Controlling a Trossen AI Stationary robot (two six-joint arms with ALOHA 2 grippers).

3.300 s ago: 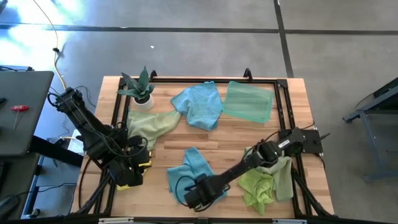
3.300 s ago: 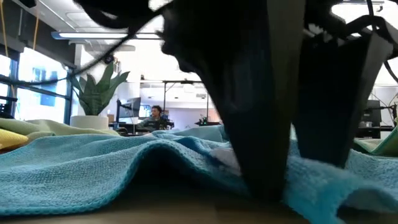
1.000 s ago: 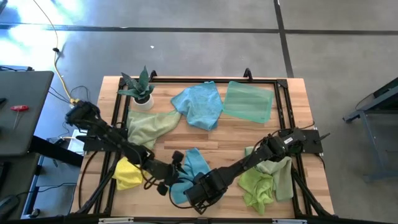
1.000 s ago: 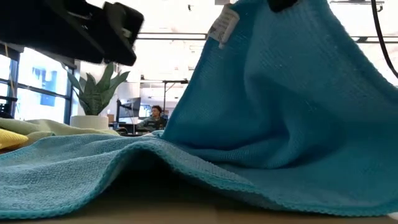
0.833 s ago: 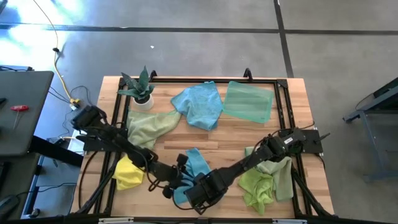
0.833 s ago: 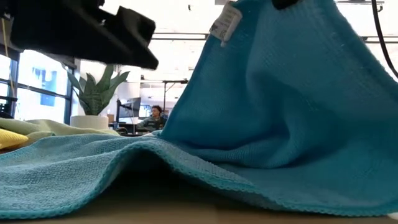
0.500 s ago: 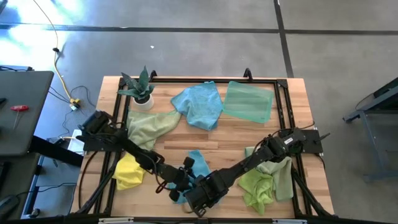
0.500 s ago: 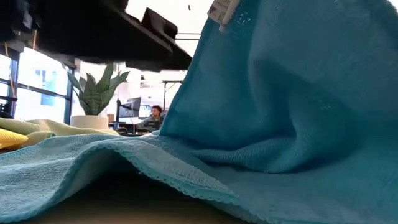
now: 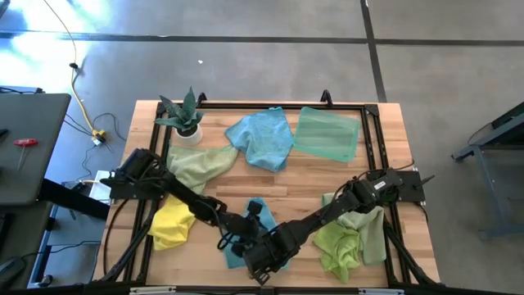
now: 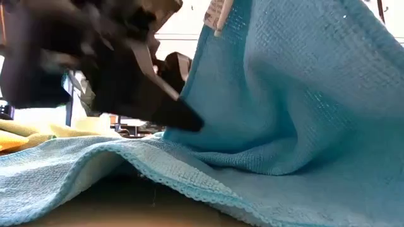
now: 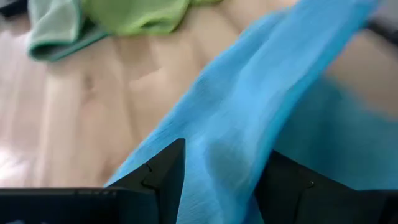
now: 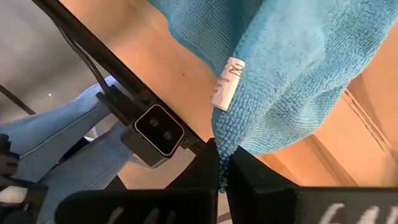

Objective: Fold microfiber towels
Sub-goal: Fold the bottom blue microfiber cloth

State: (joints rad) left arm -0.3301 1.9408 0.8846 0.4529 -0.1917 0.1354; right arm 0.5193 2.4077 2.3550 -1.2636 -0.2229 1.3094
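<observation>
The right pincer (image 12: 222,163) is closed on a corner of the blue towel (image 9: 259,215) at the near middle of the counter (image 9: 307,176). The pinched edge with its white tag (image 12: 225,84) is lifted; the rest of the cloth lies on the wood.

The left pincer (image 11: 221,168) is open, with one finger on each side of a raised fold of the same towel; contact cannot be confirmed.

Other towels:
- yellow towel (image 9: 169,227), near left;
- pale green towel (image 9: 196,165), left of centre;
- second blue towel (image 9: 262,136), far centre;
- mint towel (image 9: 326,133), far right;
- lime towel (image 9: 342,242), near right.

A potted plant (image 9: 185,115) stands at the far left corner.
</observation>
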